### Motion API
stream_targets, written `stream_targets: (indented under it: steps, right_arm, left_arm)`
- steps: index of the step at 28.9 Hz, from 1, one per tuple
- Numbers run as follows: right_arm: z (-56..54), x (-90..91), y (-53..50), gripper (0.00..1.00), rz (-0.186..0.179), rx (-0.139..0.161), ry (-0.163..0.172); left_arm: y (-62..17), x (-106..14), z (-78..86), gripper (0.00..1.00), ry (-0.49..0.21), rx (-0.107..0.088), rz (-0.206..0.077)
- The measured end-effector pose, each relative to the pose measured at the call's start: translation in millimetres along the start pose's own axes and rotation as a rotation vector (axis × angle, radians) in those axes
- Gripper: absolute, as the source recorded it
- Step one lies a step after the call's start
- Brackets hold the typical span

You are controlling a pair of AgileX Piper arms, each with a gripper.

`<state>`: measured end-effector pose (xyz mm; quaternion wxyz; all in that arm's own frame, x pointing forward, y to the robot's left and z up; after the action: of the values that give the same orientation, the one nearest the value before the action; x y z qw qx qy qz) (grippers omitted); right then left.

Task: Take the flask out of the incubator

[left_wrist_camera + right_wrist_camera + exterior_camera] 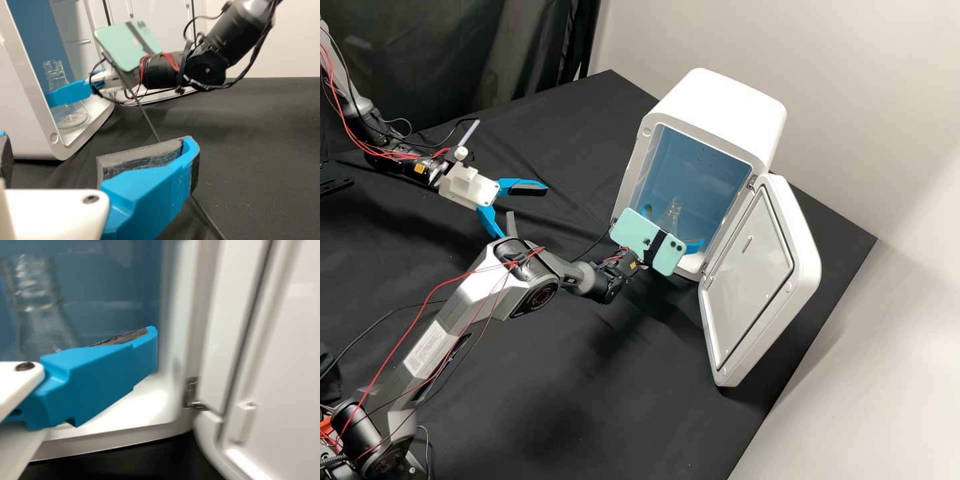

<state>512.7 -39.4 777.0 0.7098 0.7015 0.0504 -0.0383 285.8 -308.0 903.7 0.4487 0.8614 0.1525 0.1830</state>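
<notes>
A white incubator (720, 110) with a blue inside stands at the bench's far right, its door (763, 280) swung wide open. A clear glass flask (673, 212) stands upright on its floor. My right gripper (673, 228) is inside the opening, open, with one blue finger (100, 370) beside the flask (35, 310) and the other on its far side. In the left wrist view the flask (54, 75) stands behind a finger (70, 92) of the right gripper. My left gripper (510, 207) hangs open over the bench, well left of the incubator, holding nothing.
A mint-green phone-like block (650, 239) sits on the right arm's wrist in front of the opening. The open door's hinge (192, 396) lies close to the right finger. Red and black cables (440, 293) run along both arms. Black cloth (587, 387) covers the bench.
</notes>
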Motion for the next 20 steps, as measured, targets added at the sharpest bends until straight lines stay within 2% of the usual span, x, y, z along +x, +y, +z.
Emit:
stream_targets:
  steps: [4, 6, 10, 15, 18, 20]
  right_arm:
    - [3.7, 4.4, -11.3, 1.0, -0.048, 0.035, 0.018]
    - [5.6, 6.5, -12.9, 1.0, -0.052, 0.066, 0.015]
    - [7.2, 10.1, -13.9, 1.0, -0.056, 0.087, 0.012]
    - [6.7, 14.6, -13.3, 1.0, -0.058, 0.088, 0.022]
    - [5.5, 15.7, -10.9, 1.0, -0.054, 0.08, 0.03]
    - [5.4, 16.8, -7.6, 1.0, -0.049, 0.073, 0.035]
  left_arm:
    - [0.0, 0.0, 0.0, 1.0, 0.0, 0.0, 0.0]
    - [0.0, 0.0, 0.0, 1.0, 0.0, 0.0, 0.0]
    - [0.0, 0.0, 0.0, 1.0, 0.0, 0.0, 0.0]
    - [0.0, 0.0, 0.0, 1.0, 0.0, 0.0, 0.0]
    - [-0.1, 0.1, 1.1, 1.0, -0.003, 0.016, 0.0]
    - [-0.5, 0.2, 3.9, 1.0, -0.012, 0.017, -0.002]
